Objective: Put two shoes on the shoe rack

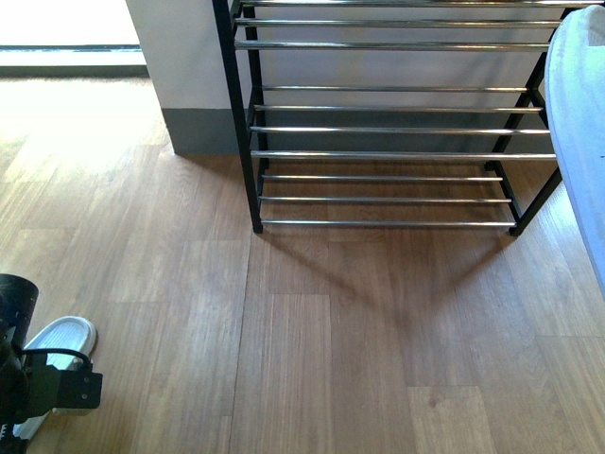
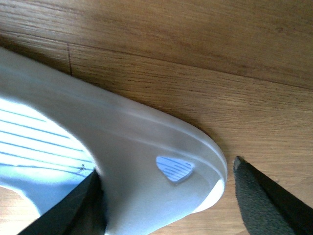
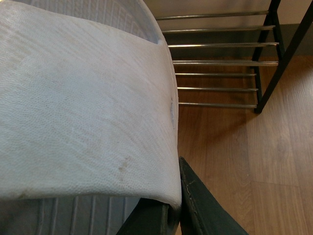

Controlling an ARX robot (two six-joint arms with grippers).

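Observation:
The shoe rack (image 1: 397,109), a black frame with chrome bars, stands at the back of the wood floor. It also shows in the right wrist view as the rack (image 3: 220,61), a short way ahead. One pale blue slide (image 3: 83,107) hangs in the air with my right gripper (image 3: 177,205) shut on the edge of its strap. This slide (image 1: 581,142) fills the right edge of the front view. A second pale slide (image 1: 61,336) lies on the floor at the near left. My left gripper (image 2: 166,169) is open, and its fingers (image 2: 264,200) straddle the strap of that slide (image 2: 137,147).
A white wall with a grey base (image 1: 180,66) stands left of the rack. Bare wood floor (image 1: 331,322) stretches between the near slide and the rack. A bright window strip (image 1: 66,38) runs along the back left.

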